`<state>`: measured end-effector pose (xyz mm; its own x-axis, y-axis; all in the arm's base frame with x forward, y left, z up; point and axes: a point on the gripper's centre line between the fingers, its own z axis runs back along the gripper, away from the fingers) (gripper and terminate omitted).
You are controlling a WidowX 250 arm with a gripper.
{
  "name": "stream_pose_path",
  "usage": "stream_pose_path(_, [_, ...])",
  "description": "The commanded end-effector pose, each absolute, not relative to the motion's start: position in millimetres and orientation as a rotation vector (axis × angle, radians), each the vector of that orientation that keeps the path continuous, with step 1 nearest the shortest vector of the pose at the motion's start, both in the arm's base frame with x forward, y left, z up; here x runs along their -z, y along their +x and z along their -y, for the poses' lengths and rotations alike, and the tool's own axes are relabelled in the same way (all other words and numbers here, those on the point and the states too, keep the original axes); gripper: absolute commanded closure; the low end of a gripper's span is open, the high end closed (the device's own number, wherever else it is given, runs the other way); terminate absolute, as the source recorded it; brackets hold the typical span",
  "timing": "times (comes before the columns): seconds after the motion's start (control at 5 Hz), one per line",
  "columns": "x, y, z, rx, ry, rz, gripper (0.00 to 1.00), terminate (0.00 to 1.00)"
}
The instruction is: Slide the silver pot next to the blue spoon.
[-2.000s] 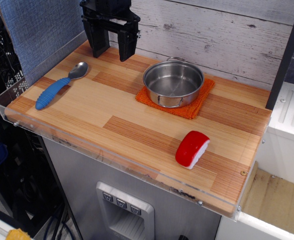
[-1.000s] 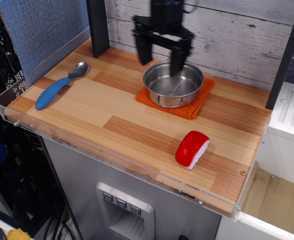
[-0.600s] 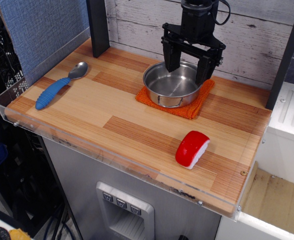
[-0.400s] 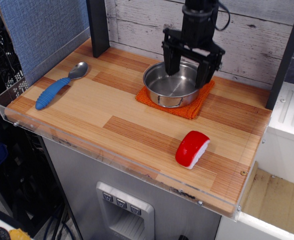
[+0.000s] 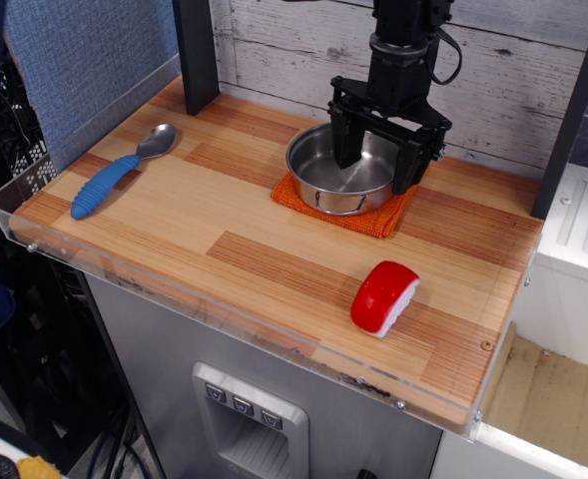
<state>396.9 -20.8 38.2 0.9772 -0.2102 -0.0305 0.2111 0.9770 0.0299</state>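
Observation.image: blue spoon (image 5: 117, 175) lies diagonally (bowl back-right).

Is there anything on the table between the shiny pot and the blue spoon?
No. In the observation.image view, only bare wooden tabletop lies between the silver pot and the blue spoon.

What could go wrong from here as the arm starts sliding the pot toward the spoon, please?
The silver pot sits on an orange cloth, which may bunch or drag along with it. The open hand straddles only the pot's right rim, so the pot could tip or slip free. A hard push might knock the blue spoon toward the table's left edge.
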Motion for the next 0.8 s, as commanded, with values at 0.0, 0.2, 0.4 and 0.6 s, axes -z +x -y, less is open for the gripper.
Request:
stream_pose_path(0.0, [-54,402,29,0.233,0.037,0.043,1.00,0.00])
stream_pose_path(0.2, [-53,401,28,0.233,0.029,0.039,1.00,0.00])
stream_pose_path(0.4, [-53,400,28,0.241,0.024,0.041,1.00,0.00])
stream_pose_path(0.6, [-67,400,35,0.294,0.002,0.087,1.00,0.00])
